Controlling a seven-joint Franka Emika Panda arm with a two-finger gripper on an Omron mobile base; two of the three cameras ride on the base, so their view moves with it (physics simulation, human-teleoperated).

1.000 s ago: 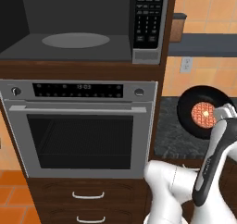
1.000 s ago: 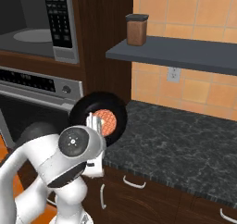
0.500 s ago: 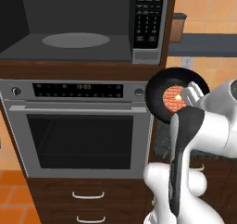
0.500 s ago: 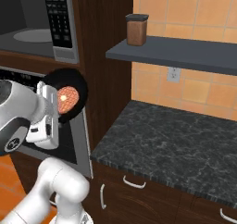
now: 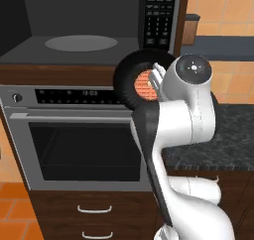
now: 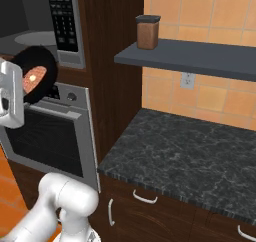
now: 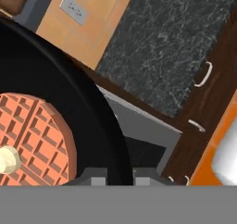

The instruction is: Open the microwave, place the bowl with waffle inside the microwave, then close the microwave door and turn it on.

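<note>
The claw [image 7: 118, 174] is pinching the rim of the bowl [image 5: 130, 75], carrying it tipped on edge just below the open microwave [image 5: 84, 40]. The bowl looks rigid and light; the waffle [image 5: 145, 84] is staying put, even with the bowl tipped.

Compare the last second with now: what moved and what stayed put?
The gripper, shut on the bowl holding the waffle, swung it from over the stone counter leftward and up, to just below the open microwave. Grip unchanged; microwave, oven and shelf jar stayed.
</note>
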